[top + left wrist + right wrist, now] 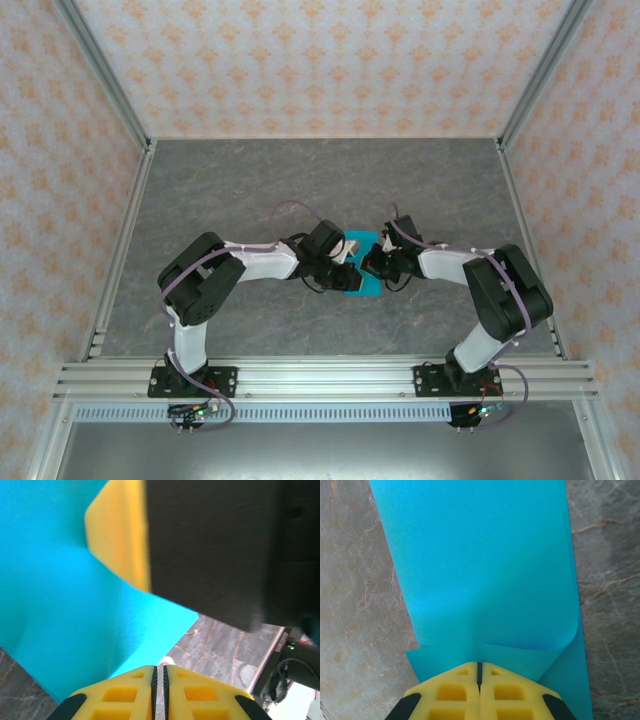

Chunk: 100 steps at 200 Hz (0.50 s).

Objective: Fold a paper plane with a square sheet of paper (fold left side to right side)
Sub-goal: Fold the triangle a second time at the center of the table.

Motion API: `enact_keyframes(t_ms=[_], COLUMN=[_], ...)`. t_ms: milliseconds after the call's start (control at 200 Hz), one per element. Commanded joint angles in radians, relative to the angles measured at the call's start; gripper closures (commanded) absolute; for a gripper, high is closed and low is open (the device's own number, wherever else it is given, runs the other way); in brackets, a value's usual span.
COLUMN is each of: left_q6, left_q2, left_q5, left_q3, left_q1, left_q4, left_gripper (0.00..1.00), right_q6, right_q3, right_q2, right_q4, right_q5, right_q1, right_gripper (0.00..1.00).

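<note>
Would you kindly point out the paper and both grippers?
square sheet of paper (480, 565): right wrist view, its middle.
left gripper (159, 668): left wrist view, between fingertips.
right gripper (479, 664): right wrist view, between fingertips.

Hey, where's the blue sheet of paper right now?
In the top view the sheet of paper lies near the middle of the table, slightly right of centre, between the left gripper and the right gripper, which both reach over it.

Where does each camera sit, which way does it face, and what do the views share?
Top: above, behind the bases, looking down at the table; left gripper and right gripper meet at the paper.
Left wrist: on that arm, looking past its closed fingers at paper.
Right wrist: likewise, facing down past its fingers.
All share the paper.
</note>
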Motion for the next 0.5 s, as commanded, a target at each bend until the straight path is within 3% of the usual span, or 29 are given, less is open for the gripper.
enact_keyframes(t_ms=[0,495], left_q6=[0.028,0.035], left_q2=[0.021,0.018], left_q5=[-0.039,-0.085], left_q3=[-0.007,-0.026], left_q1=[-0.004,-0.004], left_q4=[-0.041,-0.076], left_gripper=[0.87,0.89], right_q6=[-0.024,-0.038], right_q3=[-0.016,-0.007], right_q2=[0.038,0.035], right_q4=[-0.109,-0.135], right_q5=[0.084,0.098], right_q1=[0.003,0.003], right_gripper=[1.00,1.00])
